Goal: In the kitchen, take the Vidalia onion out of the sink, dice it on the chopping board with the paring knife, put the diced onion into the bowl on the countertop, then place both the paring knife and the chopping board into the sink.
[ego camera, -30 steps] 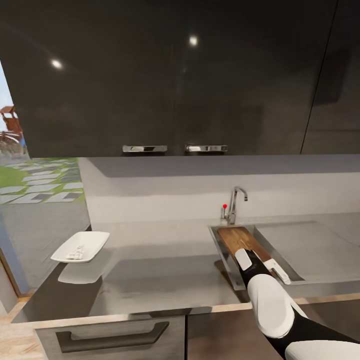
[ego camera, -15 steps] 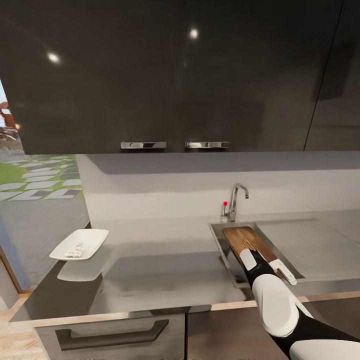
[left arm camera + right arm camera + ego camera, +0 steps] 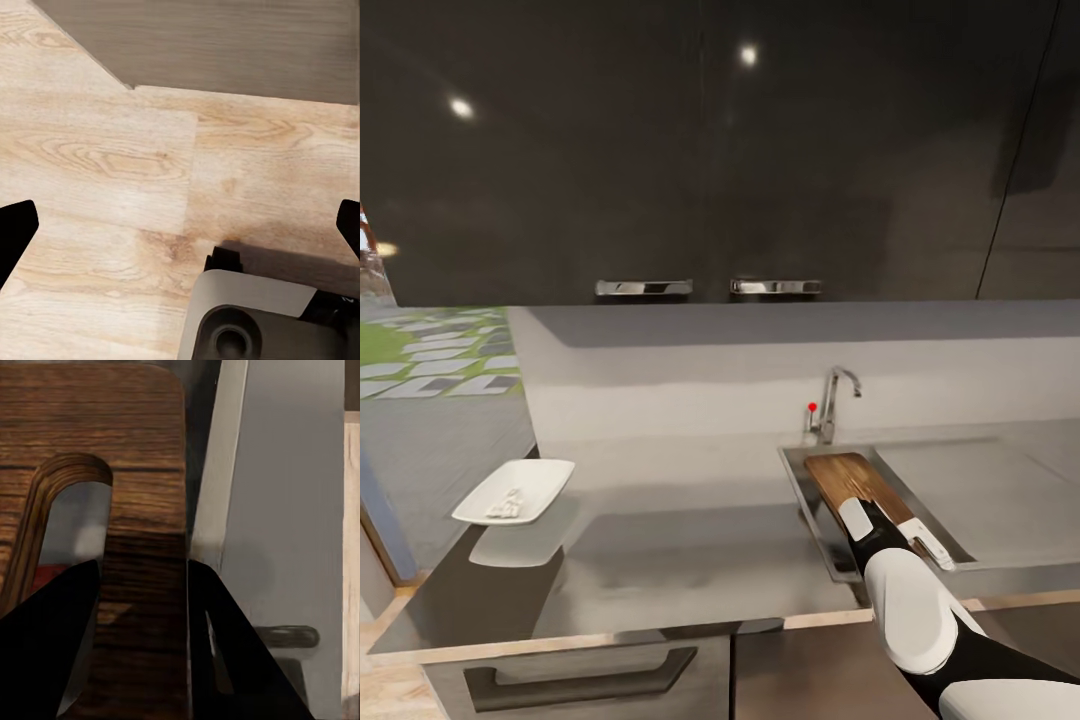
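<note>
My right arm reaches forward over the rectangular grey steel sink (image 3: 800, 480) set in the glossy dark-grey counter (image 3: 680, 560). My right jaws (image 3: 142, 577) are clamped on the rectangular dark-brown wooden chopping board (image 3: 855, 480), 1 black finger (image 3: 52, 637) on each side of the strip of wood beside its rounded handle slot. From the head view the board lies inside the sink basin along its length, with its far end toward the curved chrome tap with a red-tipped lever (image 3: 830, 400). Through the handle slot in the right wrist view I see a patch of red under the board; I cannot tell what it is.

The shallow white squarish bowl (image 3: 512, 490) sits at the far left end of the counter, well apart from the sink, with small pale pieces (image 3: 505, 503) inside it.

My left jaws (image 3: 180, 225) are spread wide apart and hold nothing, their 2 black tips at opposite edges of the left wrist view, pointing down at the pale wood-grain floor (image 3: 112, 150) next to a grey cabinet front (image 3: 225, 41).

Above the counter hang 2 dark glossy cupboards (image 3: 710, 150) with chrome handles.
</note>
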Motion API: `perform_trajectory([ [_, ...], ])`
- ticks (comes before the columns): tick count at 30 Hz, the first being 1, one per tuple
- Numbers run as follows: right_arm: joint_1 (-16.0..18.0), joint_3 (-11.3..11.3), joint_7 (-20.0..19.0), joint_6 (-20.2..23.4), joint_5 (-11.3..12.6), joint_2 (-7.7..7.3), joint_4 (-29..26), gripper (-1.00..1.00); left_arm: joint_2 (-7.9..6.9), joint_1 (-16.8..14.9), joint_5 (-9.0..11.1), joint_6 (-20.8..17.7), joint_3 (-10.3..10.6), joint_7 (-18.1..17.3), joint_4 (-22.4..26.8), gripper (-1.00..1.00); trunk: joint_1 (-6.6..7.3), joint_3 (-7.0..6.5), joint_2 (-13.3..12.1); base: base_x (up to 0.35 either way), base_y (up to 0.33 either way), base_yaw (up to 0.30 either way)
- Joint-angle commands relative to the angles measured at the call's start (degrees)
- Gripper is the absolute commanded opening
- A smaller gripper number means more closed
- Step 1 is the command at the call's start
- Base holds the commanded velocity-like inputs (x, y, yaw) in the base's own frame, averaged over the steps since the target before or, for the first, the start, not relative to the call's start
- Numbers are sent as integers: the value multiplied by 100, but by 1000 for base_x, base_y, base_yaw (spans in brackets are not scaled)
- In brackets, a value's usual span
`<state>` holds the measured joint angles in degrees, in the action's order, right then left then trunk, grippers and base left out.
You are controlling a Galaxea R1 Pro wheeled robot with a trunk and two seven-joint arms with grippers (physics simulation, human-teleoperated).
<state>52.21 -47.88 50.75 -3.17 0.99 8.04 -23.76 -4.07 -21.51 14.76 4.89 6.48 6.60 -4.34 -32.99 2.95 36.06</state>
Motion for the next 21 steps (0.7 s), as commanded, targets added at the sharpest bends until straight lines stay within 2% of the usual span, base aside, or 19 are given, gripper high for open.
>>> perform_trajectory([
  [1, 6, -19, -6, -35, 8, 4, -6, -100, 2, -11, 50, 38, 48, -1, -23, 100, -4, 11, 9, 217, 0, 0],
  [6, 6, -19, -9, -35, 7, 4, -6, -100, 2, -11, 50, 30, 51, 0, -23, 100, -4, 11, 9, 108, 0, 0],
  [21, 5, -19, -13, -43, 7, 11, 67, -100, 2, -11, 51, 29, 51, 0, -23, 100, -4, 11, 9, 5, 0, 0],
])
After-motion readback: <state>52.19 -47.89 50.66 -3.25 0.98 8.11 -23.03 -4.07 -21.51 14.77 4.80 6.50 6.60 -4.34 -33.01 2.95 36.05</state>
